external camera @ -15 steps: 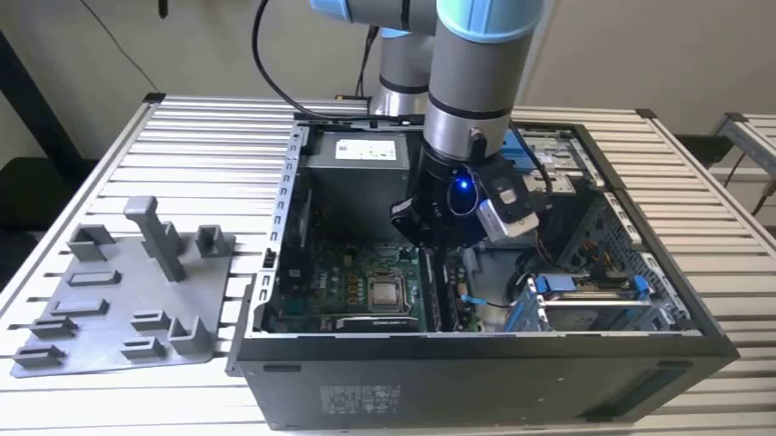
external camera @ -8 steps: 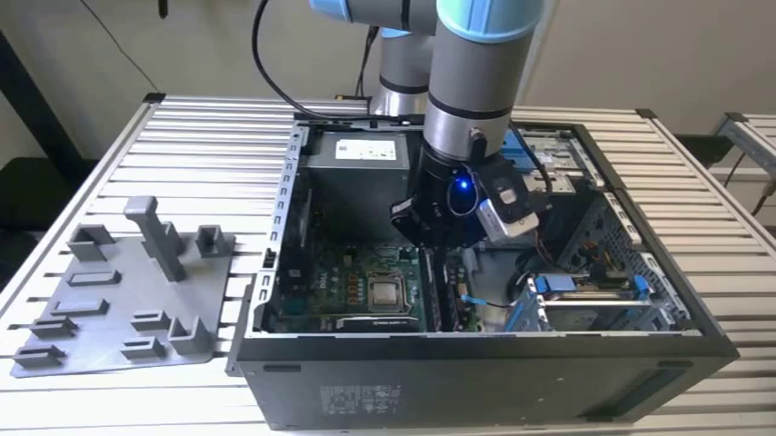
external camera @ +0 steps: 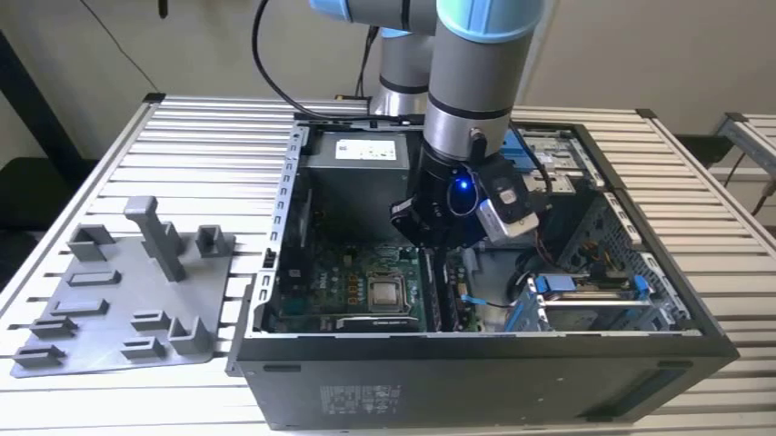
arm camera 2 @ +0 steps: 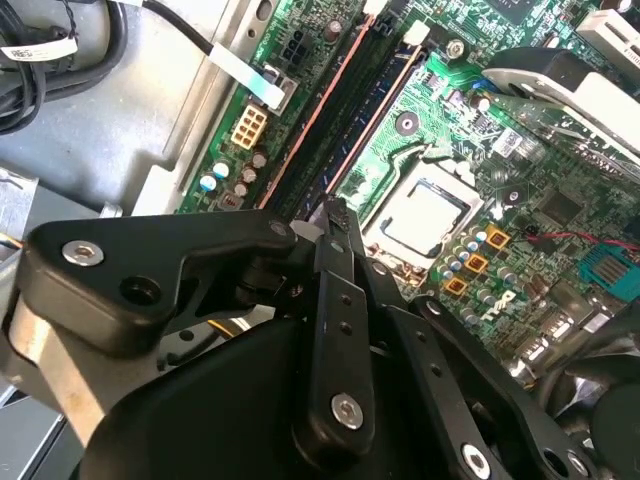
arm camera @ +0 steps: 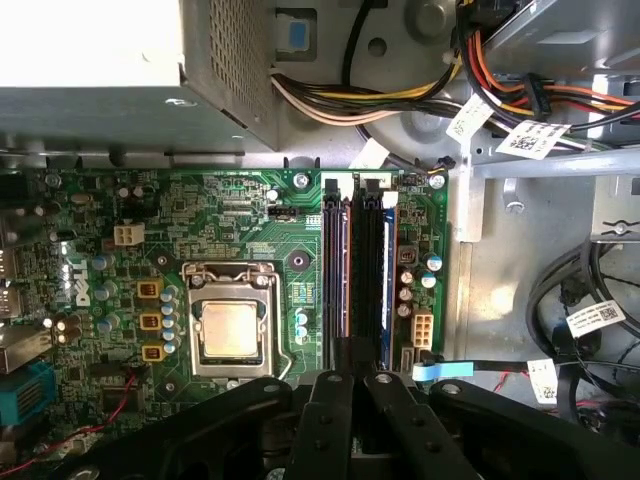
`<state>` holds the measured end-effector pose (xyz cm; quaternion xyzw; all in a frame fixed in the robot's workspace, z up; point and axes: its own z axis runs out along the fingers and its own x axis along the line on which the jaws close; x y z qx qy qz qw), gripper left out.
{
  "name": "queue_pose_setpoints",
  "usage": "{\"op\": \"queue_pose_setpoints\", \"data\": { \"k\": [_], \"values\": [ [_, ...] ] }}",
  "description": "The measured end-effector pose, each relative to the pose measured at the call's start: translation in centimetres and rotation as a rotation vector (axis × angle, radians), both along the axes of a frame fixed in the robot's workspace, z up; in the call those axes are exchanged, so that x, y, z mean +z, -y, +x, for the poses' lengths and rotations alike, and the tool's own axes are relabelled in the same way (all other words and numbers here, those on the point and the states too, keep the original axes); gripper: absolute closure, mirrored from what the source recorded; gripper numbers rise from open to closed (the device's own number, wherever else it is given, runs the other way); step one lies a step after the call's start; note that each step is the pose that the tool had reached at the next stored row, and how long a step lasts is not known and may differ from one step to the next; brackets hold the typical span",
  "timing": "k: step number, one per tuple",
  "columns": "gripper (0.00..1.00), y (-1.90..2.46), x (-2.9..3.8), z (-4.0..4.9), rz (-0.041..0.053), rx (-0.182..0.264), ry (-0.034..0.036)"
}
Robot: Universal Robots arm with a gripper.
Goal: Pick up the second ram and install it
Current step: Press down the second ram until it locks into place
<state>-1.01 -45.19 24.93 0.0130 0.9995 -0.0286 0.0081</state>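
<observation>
At the lower centre of the first wrist view, the gripper has its fingers closed on nothing, hovering over the motherboard slots.

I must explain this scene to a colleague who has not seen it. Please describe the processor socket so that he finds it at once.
Start from the open computer case on the slatted table and look at the green motherboard on its floor. The processor socket is the square metal frame around a shiny plate, beside the long dark memory slots that the hand reaches. No neighbour is square and silver.
</observation>
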Motion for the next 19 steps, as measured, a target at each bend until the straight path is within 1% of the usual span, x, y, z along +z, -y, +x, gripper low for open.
{"op": "queue_pose_setpoints", "data": {
  "k": [4,6,11,19],
  "values": [
    [0.89,0.0,0.0,0.0,0.0,0.003,-0.0001],
    [0.89,0.0,0.0,0.01,0.0003,0.019,0.0],
    [0.89,0.0,0.0,0.0,0.0044,0.083,-0.0001],
    [0.89,0.0,0.0,0.0,0.0141,0.186,0.0002]
  ]
}}
